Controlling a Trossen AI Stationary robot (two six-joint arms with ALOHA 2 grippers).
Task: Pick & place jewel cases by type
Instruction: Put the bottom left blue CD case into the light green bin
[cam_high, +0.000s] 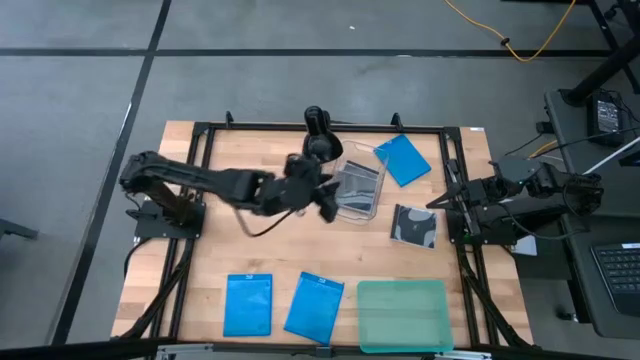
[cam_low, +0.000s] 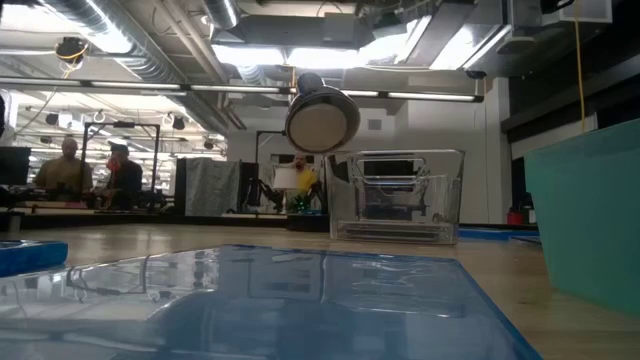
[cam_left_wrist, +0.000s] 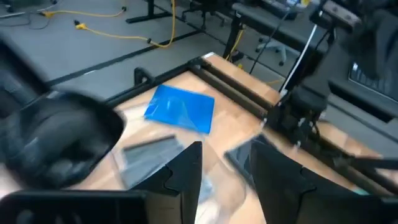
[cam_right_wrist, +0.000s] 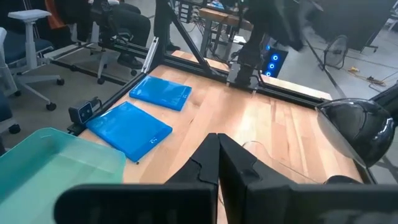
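Observation:
A clear plastic tub (cam_high: 357, 190) stands at the table's far middle with a grey-black disc case (cam_left_wrist: 149, 158) inside it. My left gripper (cam_high: 326, 204) hovers open at the tub's left rim, with nothing between its fingers (cam_left_wrist: 186, 177). One blue jewel case (cam_high: 403, 160) lies flat right of the tub, and two more (cam_high: 248, 305) (cam_high: 315, 306) lie at the near edge. A black-and-clear disc case (cam_high: 413, 225) lies flat right of centre. My right gripper (cam_right_wrist: 217, 165) waits shut at the table's right edge, high above the table.
A translucent teal tray (cam_high: 402, 315) sits at the near right corner. A dark round-headed object on a stand (cam_high: 318, 135) rises at the far edge, just left of the tub. Bare wood lies between the tub and the near blue cases.

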